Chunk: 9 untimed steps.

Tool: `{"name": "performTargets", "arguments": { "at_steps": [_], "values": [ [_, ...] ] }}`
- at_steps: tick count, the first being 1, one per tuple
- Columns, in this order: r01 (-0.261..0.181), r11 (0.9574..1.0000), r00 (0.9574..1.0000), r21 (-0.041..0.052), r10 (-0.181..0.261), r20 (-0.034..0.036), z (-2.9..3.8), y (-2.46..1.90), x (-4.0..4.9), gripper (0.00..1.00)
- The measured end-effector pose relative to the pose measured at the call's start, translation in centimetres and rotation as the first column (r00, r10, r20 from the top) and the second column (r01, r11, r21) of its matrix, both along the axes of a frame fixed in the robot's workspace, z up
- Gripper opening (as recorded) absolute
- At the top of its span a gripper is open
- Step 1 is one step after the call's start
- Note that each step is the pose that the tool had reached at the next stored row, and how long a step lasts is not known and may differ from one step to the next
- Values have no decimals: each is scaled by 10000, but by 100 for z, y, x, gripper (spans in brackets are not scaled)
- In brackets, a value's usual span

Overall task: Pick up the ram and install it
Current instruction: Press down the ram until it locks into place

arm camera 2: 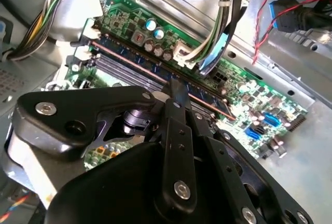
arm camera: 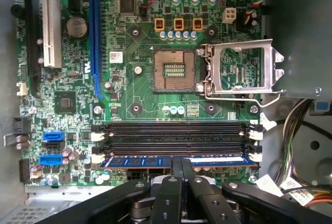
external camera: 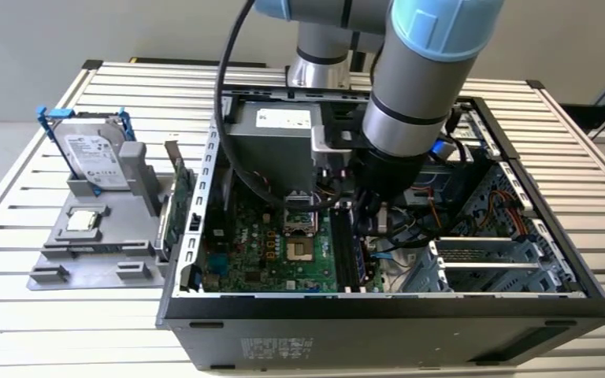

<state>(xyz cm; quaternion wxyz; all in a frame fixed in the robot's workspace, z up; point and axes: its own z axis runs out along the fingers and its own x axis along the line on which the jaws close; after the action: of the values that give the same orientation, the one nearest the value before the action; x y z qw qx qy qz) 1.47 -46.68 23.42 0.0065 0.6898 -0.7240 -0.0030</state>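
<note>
The ram (arm camera: 176,161) is a long, thin dark-blue stick seen edge-on, with a coppery line along its length in the second wrist view (arm camera 2: 155,73). It stands upright in the outermost of the memory slots on the green motherboard (arm camera: 135,94), parallel to the empty black slots (arm camera: 174,137) just beside it, white latches at their ends. The gripper (arm camera: 181,175), matte black metal with rounded links and shiny screws, is clenched on the ram near its middle, the two narrow fingers pressed together over its top edge.

On the board sit an open square processor socket (arm camera: 175,72) with its hinged steel frame lifted aside, a blue card slot and a white one.

In the exterior view the arm reaches down into the open dark metal computer case (external camera: 387,303), which rests on a ribbed white desk (external camera: 50,331). Cable bundles and the case's metal walls crowd close around the gripper; a grey holder with a silver hard drive (external camera: 94,153) stands at the exterior view's left.
</note>
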Motion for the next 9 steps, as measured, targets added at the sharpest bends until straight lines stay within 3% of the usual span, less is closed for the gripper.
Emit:
{"name": "performTargets", "arguments": {
  "at_steps": [9],
  "values": [
    [330, 9995, 9995, -17, -330, -4, -157, 8, -1, 0]
  ]
}}
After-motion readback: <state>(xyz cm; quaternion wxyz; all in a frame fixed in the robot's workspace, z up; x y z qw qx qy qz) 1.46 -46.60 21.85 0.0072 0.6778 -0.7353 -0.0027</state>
